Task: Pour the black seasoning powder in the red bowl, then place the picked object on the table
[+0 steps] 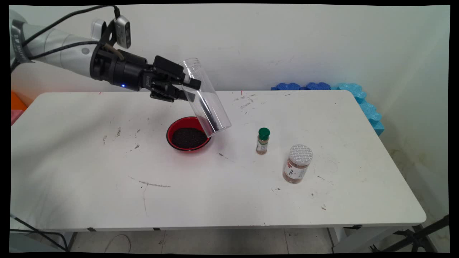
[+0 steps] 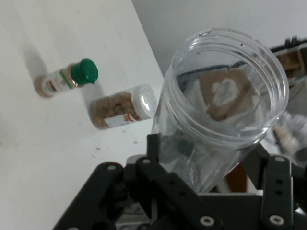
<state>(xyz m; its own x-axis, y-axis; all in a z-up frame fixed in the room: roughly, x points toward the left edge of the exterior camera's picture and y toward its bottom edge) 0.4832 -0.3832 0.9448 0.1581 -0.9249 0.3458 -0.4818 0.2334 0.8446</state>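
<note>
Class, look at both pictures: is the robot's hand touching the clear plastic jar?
Touching. In the main view the hand is clamped on the clear plastic jar, holding it tilted above the red bowl; the hand view shows the jar between its fingers.

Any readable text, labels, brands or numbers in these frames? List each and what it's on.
None can be read.
Green-capped spice bottle: label print too small to read.
White-lidded jar: red marks on label and printed pattern on lid, both too blurred to read.
Clear plastic jar in the tool: no text.
</note>
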